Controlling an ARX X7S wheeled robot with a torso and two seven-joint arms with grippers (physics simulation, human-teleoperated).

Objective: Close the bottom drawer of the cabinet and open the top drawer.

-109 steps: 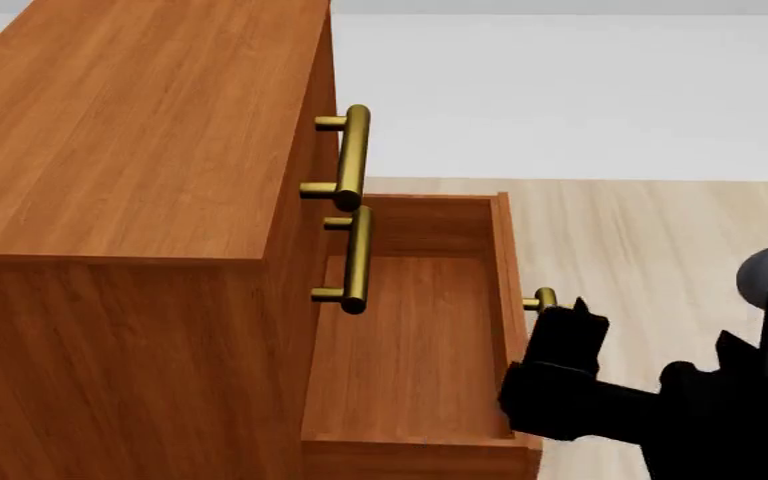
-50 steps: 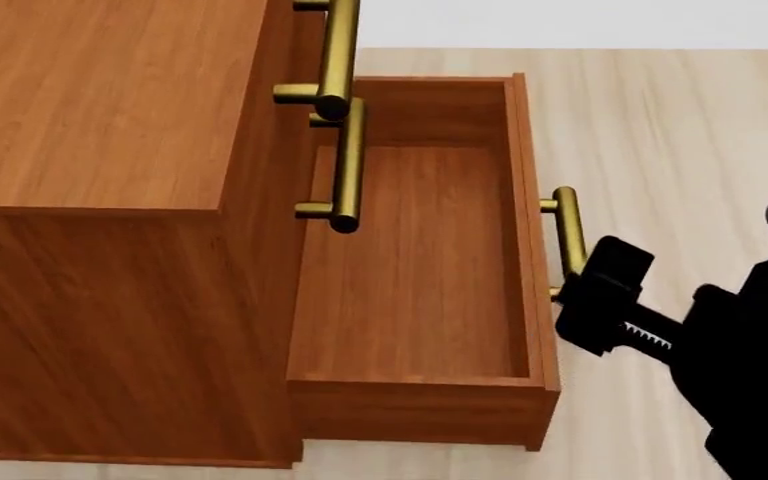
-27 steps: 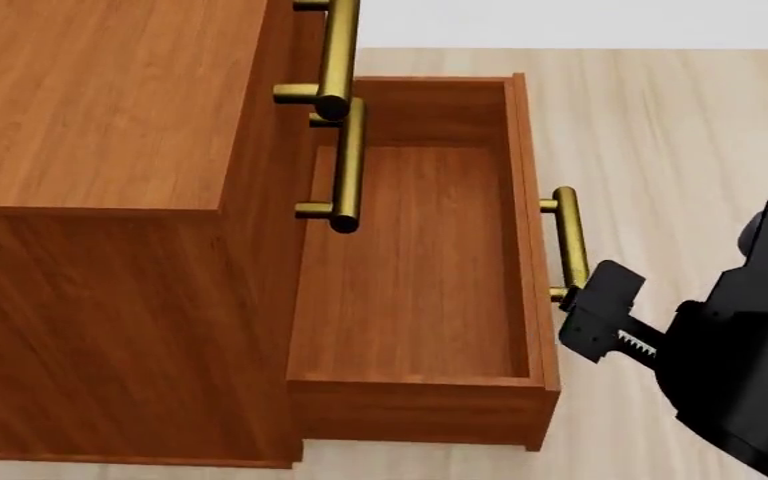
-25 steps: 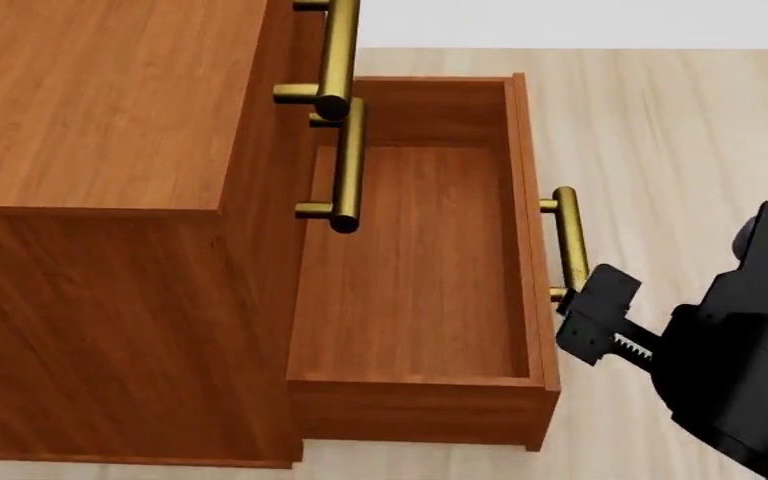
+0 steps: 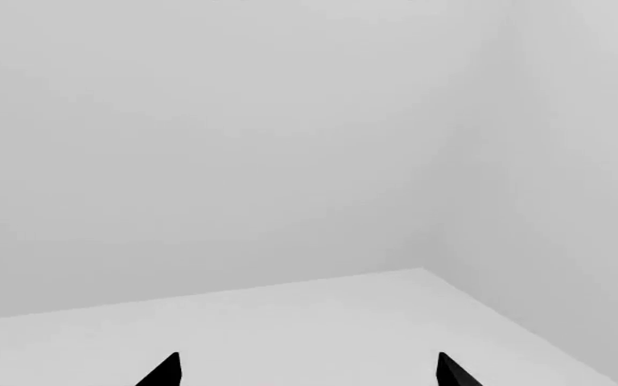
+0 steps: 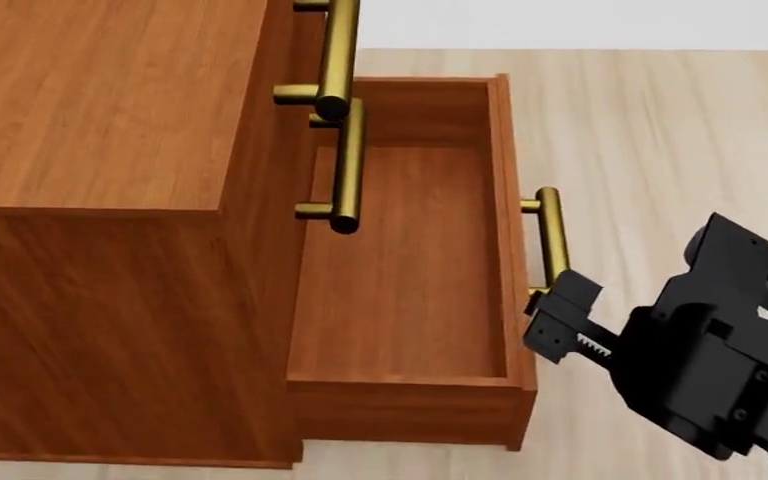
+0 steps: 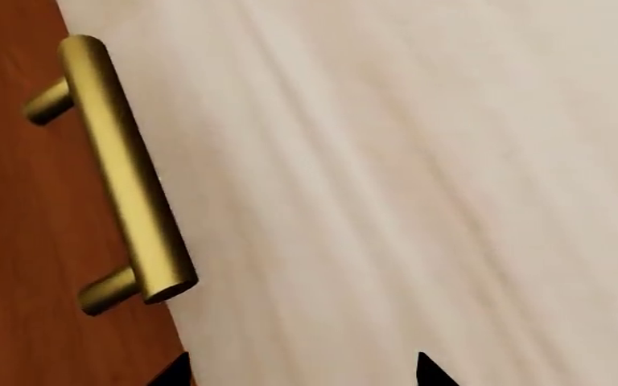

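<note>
The right gripper (image 6: 560,322) reaches in low from the right, its fingers (image 7: 430,371) spread apart, the tips just beside the near end of the brass handle (image 6: 548,240) of the bottom drawer (image 6: 404,270). This drawer stands pulled out of the cabinet (image 6: 104,130); bare wooden floor (image 6: 664,130) lies beyond its front edge. Three handles show. The top drawer (image 6: 337,50) sits closed. The left gripper (image 5: 306,371) also has its fingers spread, facing a grey wall.

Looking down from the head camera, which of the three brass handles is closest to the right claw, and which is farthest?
1. Bottom drawer's handle, right beside the right claw.
2. Middle drawer's handle, across the open tray.
3. Top drawer's handle, highest up at the cabinet front.
</note>
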